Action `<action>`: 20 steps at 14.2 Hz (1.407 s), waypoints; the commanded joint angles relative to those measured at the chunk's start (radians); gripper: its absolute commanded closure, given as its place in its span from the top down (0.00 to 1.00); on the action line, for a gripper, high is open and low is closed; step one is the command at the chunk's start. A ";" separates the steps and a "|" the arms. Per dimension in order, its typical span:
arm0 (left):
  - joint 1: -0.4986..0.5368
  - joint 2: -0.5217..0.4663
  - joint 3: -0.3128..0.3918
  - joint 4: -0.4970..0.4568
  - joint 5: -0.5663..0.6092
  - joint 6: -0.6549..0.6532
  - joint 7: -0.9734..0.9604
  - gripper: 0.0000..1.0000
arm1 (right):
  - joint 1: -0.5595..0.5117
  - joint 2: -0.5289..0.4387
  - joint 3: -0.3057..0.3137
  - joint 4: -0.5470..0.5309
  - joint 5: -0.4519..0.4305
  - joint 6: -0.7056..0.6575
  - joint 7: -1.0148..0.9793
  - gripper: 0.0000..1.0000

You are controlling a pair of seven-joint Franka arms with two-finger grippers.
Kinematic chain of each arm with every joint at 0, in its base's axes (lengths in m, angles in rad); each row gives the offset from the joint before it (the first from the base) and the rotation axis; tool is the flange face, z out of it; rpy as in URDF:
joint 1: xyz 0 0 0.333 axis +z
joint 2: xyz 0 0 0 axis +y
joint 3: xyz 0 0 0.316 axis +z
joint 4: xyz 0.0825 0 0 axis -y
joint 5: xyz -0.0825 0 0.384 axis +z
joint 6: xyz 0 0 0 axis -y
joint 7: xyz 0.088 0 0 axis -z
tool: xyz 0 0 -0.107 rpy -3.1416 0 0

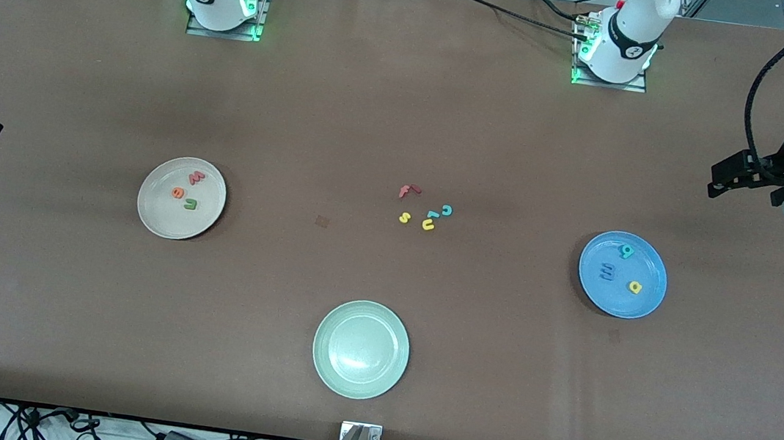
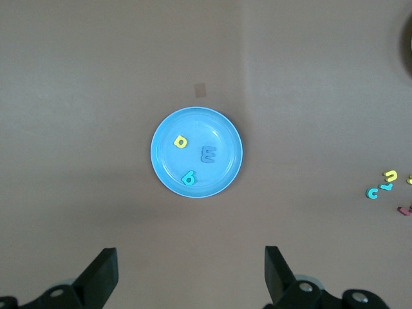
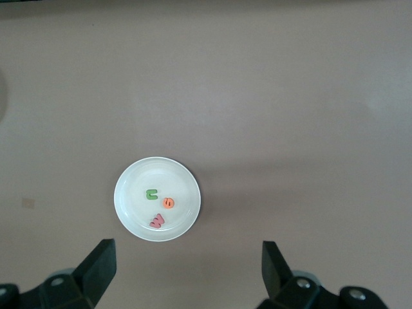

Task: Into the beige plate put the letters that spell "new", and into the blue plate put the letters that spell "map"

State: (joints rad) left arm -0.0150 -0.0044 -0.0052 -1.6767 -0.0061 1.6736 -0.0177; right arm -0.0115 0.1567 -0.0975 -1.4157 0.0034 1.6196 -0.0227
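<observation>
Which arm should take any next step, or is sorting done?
Neither: n, e, w lie in the beige plate, m, a, p in the blue plate. Left gripper and right gripper hover open, empty.

pale green plate [image 1: 361, 350], loose letters f [image 1: 408, 192], s [image 1: 404, 218], u [image 1: 428, 225], c [image 1: 447, 210]

The table [image 1: 58, 300] was covered in a matt brown sheet, the pale green plate [image 1: 357, 386] shone glossy, the beige plate [image 1: 156, 219] and blue plate [image 1: 604, 299] looked smooth, and the loose letters [image 1: 425, 210] looked matt foam.
</observation>
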 commanded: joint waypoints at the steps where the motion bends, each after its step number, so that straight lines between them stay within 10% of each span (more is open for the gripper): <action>1: -0.005 -0.017 -0.001 -0.005 0.006 -0.012 0.013 1.00 | -0.048 -0.040 0.048 -0.061 -0.017 -0.010 -0.017 1.00; 11: -0.003 -0.017 -0.001 -0.005 0.005 -0.014 0.013 1.00 | -0.041 -0.325 0.051 -0.469 -0.060 0.109 -0.017 1.00; 20: -0.003 -0.017 -0.001 -0.005 0.006 -0.015 0.013 1.00 | -0.039 -0.336 0.051 -0.459 -0.056 0.085 0.000 1.00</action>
State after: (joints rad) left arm -0.0161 -0.0051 -0.0060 -1.6767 -0.0061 1.6703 -0.0176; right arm -0.0362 -0.1557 -0.0618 -1.8624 -0.0407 1.6983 -0.0233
